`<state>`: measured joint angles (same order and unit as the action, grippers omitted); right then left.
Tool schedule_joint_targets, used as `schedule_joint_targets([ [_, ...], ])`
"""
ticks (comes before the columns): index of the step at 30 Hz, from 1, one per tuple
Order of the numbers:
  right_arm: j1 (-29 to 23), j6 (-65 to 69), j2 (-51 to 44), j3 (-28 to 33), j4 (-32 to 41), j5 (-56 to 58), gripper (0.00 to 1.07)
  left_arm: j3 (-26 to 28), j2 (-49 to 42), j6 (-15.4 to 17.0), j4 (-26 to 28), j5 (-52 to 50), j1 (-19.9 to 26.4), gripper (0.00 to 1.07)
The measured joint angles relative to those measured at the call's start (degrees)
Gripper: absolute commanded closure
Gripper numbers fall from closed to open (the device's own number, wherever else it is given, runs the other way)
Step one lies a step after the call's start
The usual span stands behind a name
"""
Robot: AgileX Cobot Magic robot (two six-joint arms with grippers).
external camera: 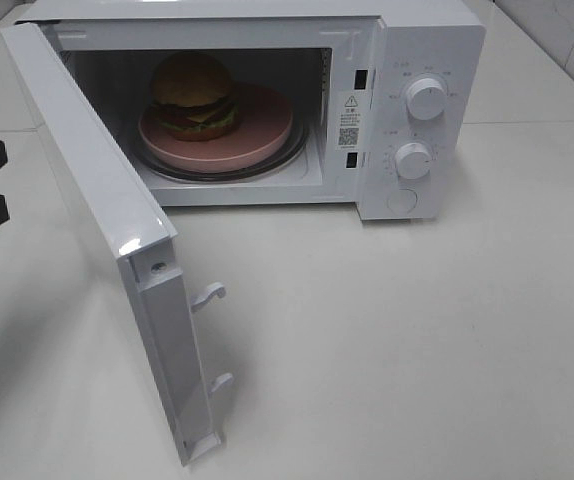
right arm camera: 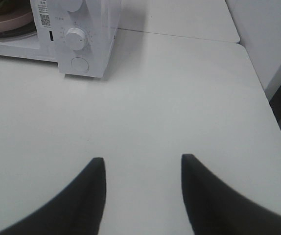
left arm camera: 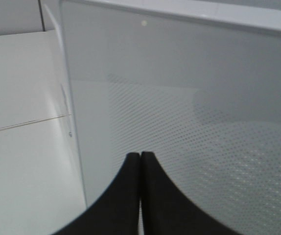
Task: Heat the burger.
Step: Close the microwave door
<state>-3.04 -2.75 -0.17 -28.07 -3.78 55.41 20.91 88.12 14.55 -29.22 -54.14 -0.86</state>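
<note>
Item, nearest you: the microwave door [external camera: 97, 200] is standing swung wide, its free edge and latch hooks [external camera: 210, 293] jutting out over the white table [external camera: 417, 330]

Item: your left gripper [left arm camera: 140, 156] is hovering just beside the door's outer face, fingers pressed together and pinching nothing. Whether the tips are touching the panel is not showing.

Item: your right gripper [right arm camera: 141, 164] is hanging over bare table on the control-panel side, well apart from the oven, jaws standing apart and carrying nothing.

Item: the microwave [external camera: 432, 40] is sitting at the back of the table, cavity exposed.

Item, inside: the pink plate [external camera: 267, 135] is resting on the glass turntable [external camera: 302, 158]. The burger [external camera: 194, 95] is sitting upright on that plate, towards the hinge side.

Item, panel: the upper dial [external camera: 427, 98] and lower dial [external camera: 413, 160] are waiting, with nothing near them.

Progress: loading is looking finished, since the burger is lying in the cavity. You are likely facing two remaining steps, pushing the door shut and then turning the dials to start heating. Your left gripper is looking well placed for the push
</note>
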Motion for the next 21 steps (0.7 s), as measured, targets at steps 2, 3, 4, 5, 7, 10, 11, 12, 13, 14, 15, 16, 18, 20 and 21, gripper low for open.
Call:
schedule_joint_targets([
  [2, 0.00, 0.00, 0.00, 0.00, 0.00, 0.00, 0.57, 0.92, 1.03, 1.03, -2.18, -0.40, 0.00, 1.07],
  [3, 0.00, 0.00, 0.00, 0.00, 0.00, 0.00, 0.57, 1.38, 1.49, 1.49, -3.04, -0.40, 0.00, 1.07],
  [4, 0.00, 0.00, 0.00, 0.00, 0.00, 0.00, 0.57, 1.38, 1.49, 1.49, -3.04, -0.40, 0.00, 1.07],
  [5, 0.00, 0.00, 0.00, 0.00, 0.00, 0.00, 0.57, 1.83, 2.12, 2.35, -4.18, -0.46, -0.06, 1.07],
  [7, 0.00, 0.00, 0.00, 0.00, 0.00, 0.00, 0.57, 2.01, 2.58, 2.69, -4.58, -0.46, -0.46, 1.07],
  [10, 0.00, 0.00, 0.00, 0.00, 0.00, 0.00, 0.57, 2.01, 2.81, 2.75, -4.93, -0.46, -2.01, 1.07],
  [11, 0.00, 0.00, 0.00, 0.00, 0.00, 0.00, 0.57, 2.01, 3.04, 2.75, -4.93, -0.57, -2.81, 1.07],
  [12, 0.00, 0.00, 0.00, 0.00, 0.00, 0.00, 0.57, 2.01, 3.04, 2.75, -4.93, -0.57, -2.81, 1.07],
  [13, 0.00, 0.00, 0.00, 0.00, 0.00, 0.00, 0.57, 2.01, 3.21, 2.69, -4.70, -0.52, -3.21, 1.07],
  [14, 0.00, 0.00, 0.00, 0.00, 0.00, 0.00, 0.57, 2.01, 3.55, 2.52, -4.41, -0.52, -3.44, 1.07],
  [15, 0.00, 0.00, 0.00, 0.00, 0.00, 0.00, 0.57, 2.01, 3.55, 2.52, -4.41, -0.52, -3.44, 1.07],
  [16, 0.00, 0.00, 0.00, 0.00, 0.00, 0.00, 0.57, 2.01, 3.72, 2.52, -4.35, -0.52, -3.72, 1.07],
  [18, 0.00, 0.00, 0.00, 0.00, 0.00, 0.00, 0.57, 2.01, 3.78, 2.52, -3.72, -0.46, -4.24, 1.07],
  [20, 0.00, 0.00, 0.00, 0.00, 0.00, 0.00, 0.57, 2.12, 3.84, 2.52, -3.55, -0.34, -4.64, 1.07],
  [21, 0.00, 0.00, 0.00, 0.00, 0.00, 0.00, 0.57, 2.46, 3.84, 2.46, -3.04, 0.11, -5.56, 1.07],
])
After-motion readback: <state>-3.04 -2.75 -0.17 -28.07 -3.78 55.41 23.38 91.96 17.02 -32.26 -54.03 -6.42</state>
